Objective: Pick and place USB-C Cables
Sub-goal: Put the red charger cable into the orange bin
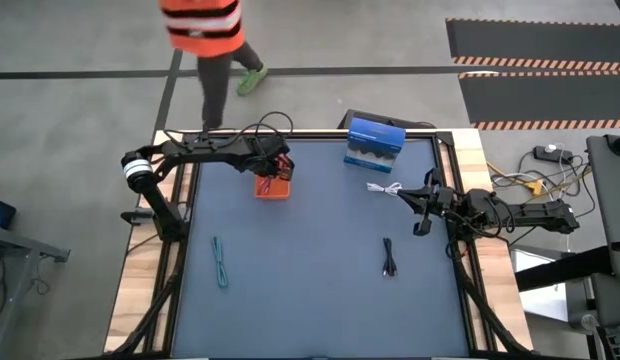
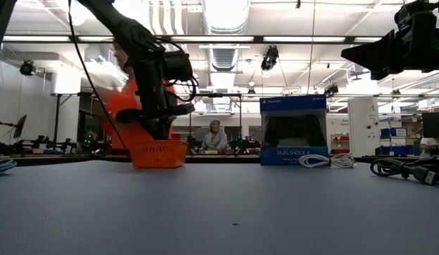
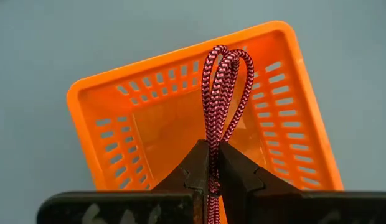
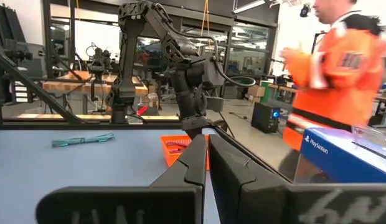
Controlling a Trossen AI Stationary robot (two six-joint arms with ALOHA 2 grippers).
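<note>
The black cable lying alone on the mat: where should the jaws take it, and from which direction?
Grip the black cable at mid-length, coming straight down from above. It lies flat on the mat as a thin folded bundle running roughly front to back, so jaws closing across its narrow width would likely catch both strands. The right gripper is the nearer one; the left gripper is shut on the red cable.
</note>
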